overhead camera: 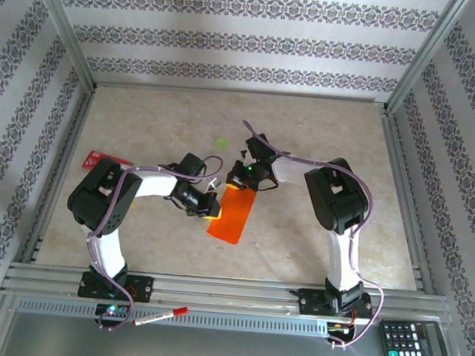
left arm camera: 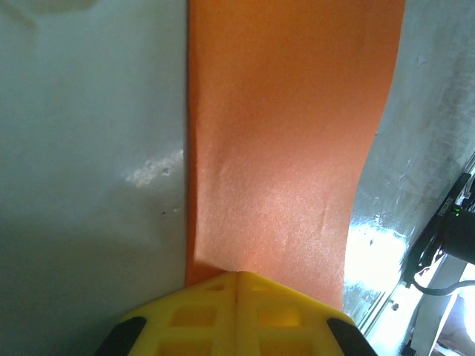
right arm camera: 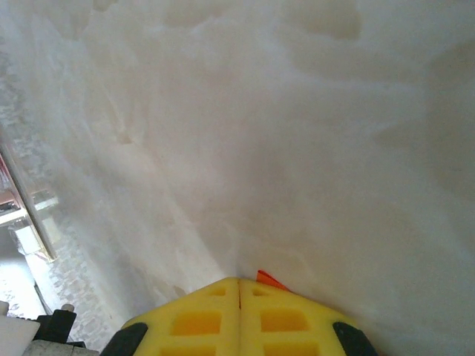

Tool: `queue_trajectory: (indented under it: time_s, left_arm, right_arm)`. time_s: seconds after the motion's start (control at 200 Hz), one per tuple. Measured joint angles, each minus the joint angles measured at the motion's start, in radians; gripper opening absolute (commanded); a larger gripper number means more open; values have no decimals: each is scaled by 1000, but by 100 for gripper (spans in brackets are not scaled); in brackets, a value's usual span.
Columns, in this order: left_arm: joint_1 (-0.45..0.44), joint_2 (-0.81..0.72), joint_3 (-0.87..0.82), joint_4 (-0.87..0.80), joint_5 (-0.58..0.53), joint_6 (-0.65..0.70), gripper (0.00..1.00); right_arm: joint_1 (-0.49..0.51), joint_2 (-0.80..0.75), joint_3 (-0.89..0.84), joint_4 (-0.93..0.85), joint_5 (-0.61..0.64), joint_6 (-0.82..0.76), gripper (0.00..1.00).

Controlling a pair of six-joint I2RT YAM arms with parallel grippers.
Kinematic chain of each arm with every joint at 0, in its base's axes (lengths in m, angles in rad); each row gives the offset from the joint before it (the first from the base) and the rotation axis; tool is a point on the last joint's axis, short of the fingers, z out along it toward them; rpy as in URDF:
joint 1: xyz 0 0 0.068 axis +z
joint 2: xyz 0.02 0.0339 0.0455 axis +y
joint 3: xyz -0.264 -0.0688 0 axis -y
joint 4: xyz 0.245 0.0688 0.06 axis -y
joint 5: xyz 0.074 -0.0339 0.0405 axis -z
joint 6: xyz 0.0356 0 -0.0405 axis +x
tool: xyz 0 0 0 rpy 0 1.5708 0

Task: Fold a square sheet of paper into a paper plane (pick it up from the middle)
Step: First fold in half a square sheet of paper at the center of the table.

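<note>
At mid-table, the left gripper (left arm camera: 237, 274) and right gripper (right arm camera: 239, 280) each pinch the orange sheet's (left arm camera: 289, 148) edge, jaws closed.

Left arm (overhead camera: 106, 204) and right arm (overhead camera: 337, 199) block the table's (overhead camera: 333, 128) middle; its far half lies open.

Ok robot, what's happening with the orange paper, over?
Left tool shut on orange paper. Right tool shut, orange corner at its tip. Red card lies apart, left.
</note>
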Motion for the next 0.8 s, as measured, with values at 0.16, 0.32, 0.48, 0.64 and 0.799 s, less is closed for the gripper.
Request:
queue_trajectory:
  time_s: [0.16,0.32,0.48,0.64,0.799]
  left_arm:
    - [0,0,0,0,0,0,0]
    - [0,0,0,0,0,0,0]
    - [0,0,1,0,0,0,0]
    - [0,0,1,0,0,0,0]
    - [0,0,2,0,0,0,0]
  right_arm:
    - [-35,27,56,-29,13,-23,1]
    - [-103,25,66,-11,76,-43,1]
    - [-94,-64,-52,50,91,-40,1]
    - [-8,-166,-158,104,89,-21,1]
    - [53,-193,-202,146,83,-8,1]
